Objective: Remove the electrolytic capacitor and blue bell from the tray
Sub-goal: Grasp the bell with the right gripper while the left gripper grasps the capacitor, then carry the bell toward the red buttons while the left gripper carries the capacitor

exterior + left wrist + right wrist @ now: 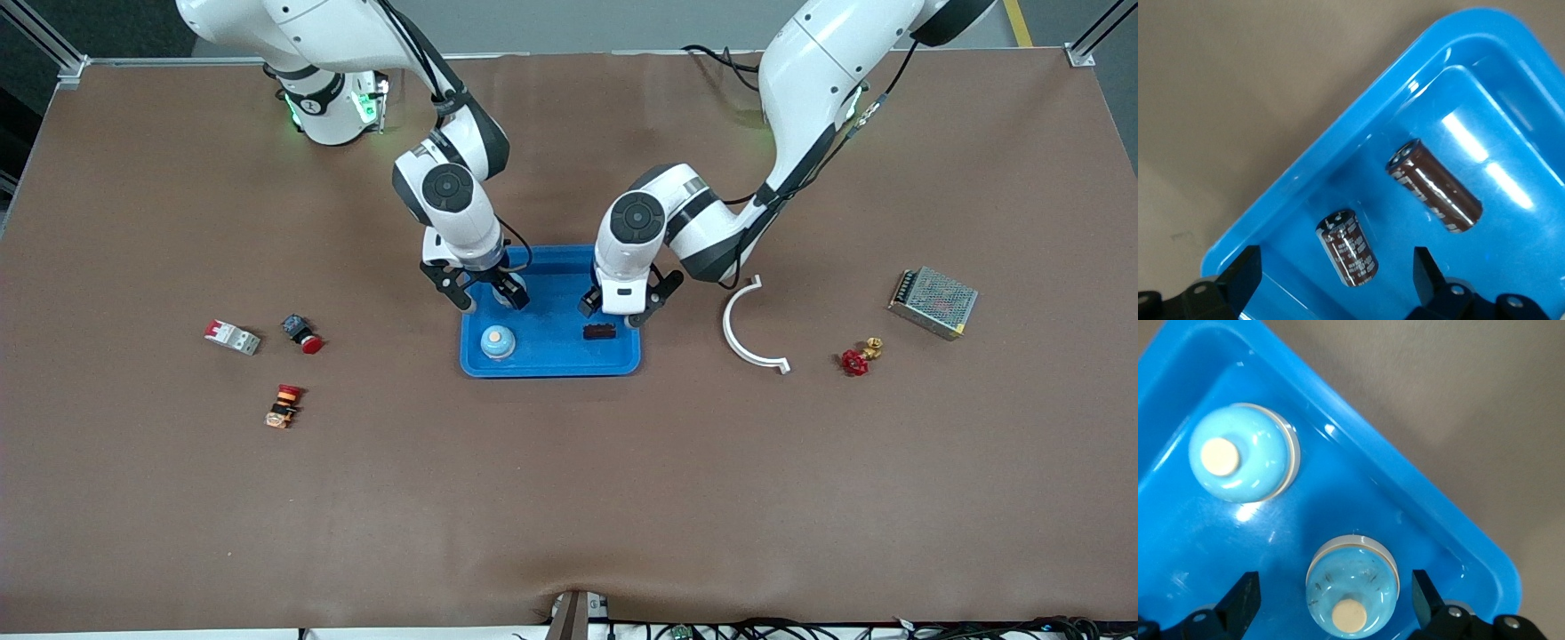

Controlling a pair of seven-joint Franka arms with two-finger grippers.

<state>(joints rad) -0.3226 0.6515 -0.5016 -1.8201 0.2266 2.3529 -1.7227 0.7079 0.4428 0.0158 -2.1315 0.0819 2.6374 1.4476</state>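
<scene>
A blue tray [551, 363] sits mid-table. Two pale blue bells with cream buttons stand in it: one [498, 342] [1243, 461] nearer the front camera, the other [1351, 593] right below my right gripper [493, 302] [1335, 600], whose open fingers [1241, 600] flank it without touching. Two dark brown capacitors lie in the tray toward the left arm's end. One capacitor [1347, 248] lies between the open fingers [1238, 277] of my left gripper [613, 316] [1335, 283], untouched. The other capacitor [599, 332] [1435, 187] lies beside it.
Toward the left arm's end lie a white curved bracket [747, 333], a red valve [858, 358] and a metal power supply [933, 302]. Toward the right arm's end lie a circuit breaker [233, 337], a red push button [302, 333] and an emergency stop switch [284, 404].
</scene>
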